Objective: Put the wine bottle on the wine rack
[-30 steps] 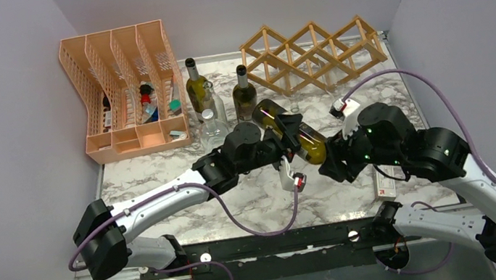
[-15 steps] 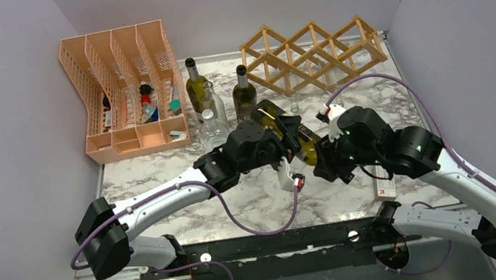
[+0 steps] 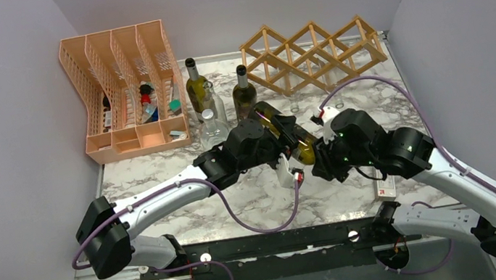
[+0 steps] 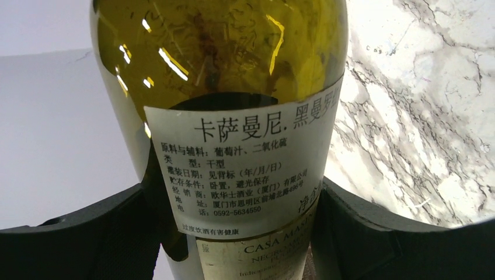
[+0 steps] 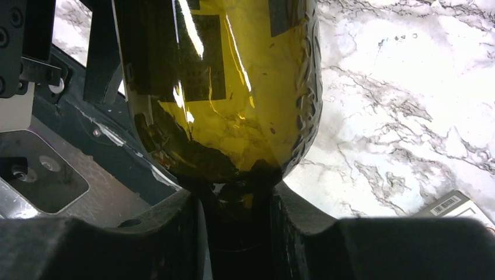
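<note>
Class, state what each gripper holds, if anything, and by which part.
Both hold the wine bottle: the left gripper clamps its labelled body, the right gripper its neck.

Olive-green wine bottle (image 3: 269,115) with a white label in Chinese text is hanging mid-air on a slant around the middle, well apart from the light wooden wine rack (image 3: 289,51) of open diamond cells, back right.

Top external: high, behind the arm bases, looking down over the whole white marble-patterned counter (image 3: 260,197). Both wrist cameras — very close, past their own black fingers (image 4: 87,239) — share one olive-green glass wine bottle (image 4: 233,87) and counter patches.
</note>
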Robot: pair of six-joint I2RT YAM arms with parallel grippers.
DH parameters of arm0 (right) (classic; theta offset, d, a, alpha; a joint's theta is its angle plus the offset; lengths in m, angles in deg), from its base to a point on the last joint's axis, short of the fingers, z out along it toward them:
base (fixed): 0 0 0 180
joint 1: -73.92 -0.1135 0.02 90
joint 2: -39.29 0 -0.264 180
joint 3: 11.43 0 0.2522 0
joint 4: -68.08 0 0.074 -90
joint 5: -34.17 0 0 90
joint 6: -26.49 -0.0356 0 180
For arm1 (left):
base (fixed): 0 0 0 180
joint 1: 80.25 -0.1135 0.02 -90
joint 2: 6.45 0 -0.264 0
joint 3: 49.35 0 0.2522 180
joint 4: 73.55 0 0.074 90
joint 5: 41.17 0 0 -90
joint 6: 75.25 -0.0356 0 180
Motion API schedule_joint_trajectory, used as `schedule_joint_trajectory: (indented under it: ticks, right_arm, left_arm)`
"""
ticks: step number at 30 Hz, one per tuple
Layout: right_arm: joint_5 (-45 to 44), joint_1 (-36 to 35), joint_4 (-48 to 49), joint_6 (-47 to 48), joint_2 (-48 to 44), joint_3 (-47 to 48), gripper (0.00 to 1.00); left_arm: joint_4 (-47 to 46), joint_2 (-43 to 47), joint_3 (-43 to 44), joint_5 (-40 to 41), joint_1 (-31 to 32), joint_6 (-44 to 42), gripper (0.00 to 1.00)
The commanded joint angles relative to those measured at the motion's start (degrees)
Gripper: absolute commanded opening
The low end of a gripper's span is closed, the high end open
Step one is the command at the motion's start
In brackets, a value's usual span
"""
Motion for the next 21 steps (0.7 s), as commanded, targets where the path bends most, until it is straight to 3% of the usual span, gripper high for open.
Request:
schedule_joint_trajectory:
  ticks: [1, 4, 5, 6, 8, 9, 17, 21]
  right_arm:
    - [-5.28, 0.52, 1.68, -1.64, 1.43, -0.55, 0.06]
    - [-6.88, 0.52, 1.85, -1.69, 1.7, 0.56, 0.01]
    - [-7.73, 0.53, 1.94, -1.73, 1.64, 1.02, 0.01]
    - [-8.65, 0.55, 1.99, -1.76, 1.58, 1.6, 0.01]
    - [-10.75, 0.52, 2.36, -1.93, 1.5, 2.89, 0.01]
    - [-11.83, 0.59, 2.61, -1.97, 1.39, 3.49, 0.01]
    - [-22.21, 0.53, 2.99, -4.84, 1.39, 9.05, 0.01]
    - [-29.13, 0.59, 1.56, -7.07, 2.85, 10.66, 0.01]
  left_arm:
    - [-9.74, 3.11, 4.89, -2.74, 0.12, 4.83, 0.0]
    - [-10.09, 3.57, 4.2, -2.96, -0.01, 5.68, 0.02]
    - [-10.68, 3.74, 3.76, -2.88, 0.01, 6.69, 0.11]
    - [-11.88, 3.9, 3.05, -2.65, 0.01, 7.85, 0.3]
    - [-16.55, 4.35, 1.07, -1.55, 0.0, 11.54, 0.8]
    - [-17.99, 4.48, 0.27, -0.97, 0.01, 13.12, 0.97]
    - [-14.17, 4.02, -0.63, -0.75, 0.01, 14.13, 0.99]
    - [-14.0, 5.03, -1.12, 0.11, -0.06, 19.26, 0.99]
